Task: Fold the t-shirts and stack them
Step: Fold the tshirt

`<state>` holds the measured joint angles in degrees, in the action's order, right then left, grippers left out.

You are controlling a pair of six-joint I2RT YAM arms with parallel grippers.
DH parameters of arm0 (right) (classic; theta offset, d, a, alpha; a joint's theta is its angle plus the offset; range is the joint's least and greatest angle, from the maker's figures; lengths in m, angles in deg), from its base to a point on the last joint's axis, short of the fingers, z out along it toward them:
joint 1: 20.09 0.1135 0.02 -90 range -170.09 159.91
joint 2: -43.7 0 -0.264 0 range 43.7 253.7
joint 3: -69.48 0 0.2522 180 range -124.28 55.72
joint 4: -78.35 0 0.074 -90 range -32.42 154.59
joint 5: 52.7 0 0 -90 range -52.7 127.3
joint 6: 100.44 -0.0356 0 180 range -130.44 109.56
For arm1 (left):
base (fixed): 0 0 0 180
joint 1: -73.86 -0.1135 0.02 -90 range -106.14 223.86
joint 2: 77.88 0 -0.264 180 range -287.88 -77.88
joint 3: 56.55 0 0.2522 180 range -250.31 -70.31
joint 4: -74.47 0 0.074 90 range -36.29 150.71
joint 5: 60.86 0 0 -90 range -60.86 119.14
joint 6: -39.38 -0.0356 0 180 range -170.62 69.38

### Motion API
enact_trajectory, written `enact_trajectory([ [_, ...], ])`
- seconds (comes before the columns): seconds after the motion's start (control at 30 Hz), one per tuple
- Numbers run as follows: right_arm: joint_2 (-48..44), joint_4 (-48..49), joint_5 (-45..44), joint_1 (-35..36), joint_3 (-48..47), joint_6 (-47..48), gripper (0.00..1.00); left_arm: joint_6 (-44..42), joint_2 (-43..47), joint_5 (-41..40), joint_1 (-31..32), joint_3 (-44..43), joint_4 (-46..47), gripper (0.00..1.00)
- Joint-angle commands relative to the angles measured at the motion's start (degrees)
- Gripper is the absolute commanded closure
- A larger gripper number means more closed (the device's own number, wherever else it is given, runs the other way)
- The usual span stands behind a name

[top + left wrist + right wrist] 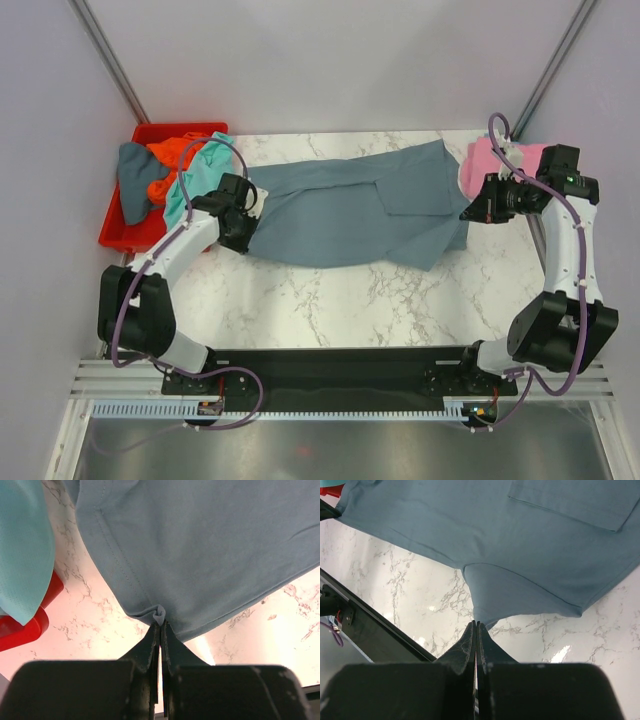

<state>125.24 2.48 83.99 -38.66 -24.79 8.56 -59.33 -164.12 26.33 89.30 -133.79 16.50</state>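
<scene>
Stretching limp across the bench point(330, 300) between the arms, the slate blue-grey t-shirt point(350, 210) looks light, soft and likely to sag, so hems and corners are the places to pinch. The left jaws are closed on a nub of its left edge, the right jaws on a fold at its right end. The red bin point(112, 238) holds an orange shirt point(165, 160) and a teal shirt point(195, 178); a pink shirt point(483, 160) lies on the bench's far right corner.
</scene>
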Motion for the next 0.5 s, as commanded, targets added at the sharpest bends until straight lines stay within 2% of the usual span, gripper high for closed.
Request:
enact_trajectory([
  [0.0,0.81,1.37,1.73,-0.24,-2.54,-0.90,1.00,-1.49,-0.86,1.05,-0.76,-3.66,-0.18,0.98],
  [0.17,5.46,2.52,1.81,-0.33,-5.97,-1.51,1.00,-1.49,-7.71,1.05,-0.94,-6.03,-0.18,0.98],
  [0.47,12.49,5.06,2.35,-0.24,-9.84,-3.10,1.00,-1.49,-14.29,1.05,-0.94,-9.19,-0.18,0.98],
])
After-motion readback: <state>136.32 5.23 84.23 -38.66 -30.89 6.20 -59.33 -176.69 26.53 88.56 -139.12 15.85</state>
